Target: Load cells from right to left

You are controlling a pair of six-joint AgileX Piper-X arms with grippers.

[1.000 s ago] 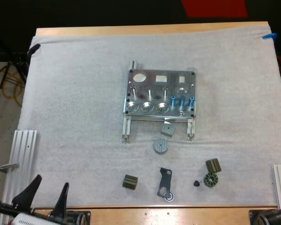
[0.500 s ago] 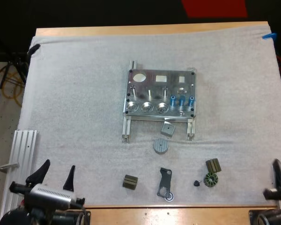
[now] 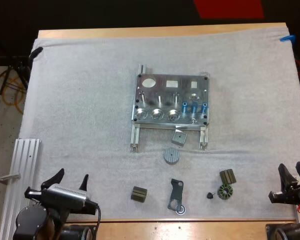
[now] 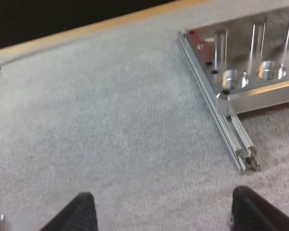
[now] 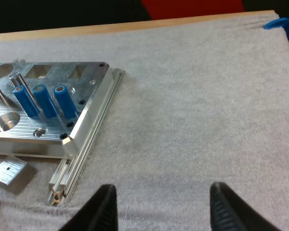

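Note:
A metal fixture (image 3: 171,99) sits mid-mat, also seen as the fixture (image 4: 260,82) beyond my left fingers and the fixture (image 5: 48,110) ahead of my right ones. Three blue cylinders (image 3: 194,106) stand at its right front; the same blue cylinders (image 5: 41,101) stand upright beside a metal pin. My left gripper (image 3: 70,179) is open over bare mat near the front left, and the left gripper (image 4: 161,211) holds nothing. My right gripper (image 3: 292,175) is open at the front right edge, and the right gripper (image 5: 161,207) is empty over bare mat.
In front of the fixture lie a small metal block (image 3: 179,137), a grey disc (image 3: 172,155), two olive blocks (image 3: 138,194) (image 3: 228,176), a dark bracket (image 3: 176,195) and a green toothed ring (image 3: 224,192). An aluminium rail (image 3: 21,175) lies at the left edge.
Both arms have come forward onto the mat. The left gripper moved down and right from the front corner. The right gripper has come into view at the right edge.

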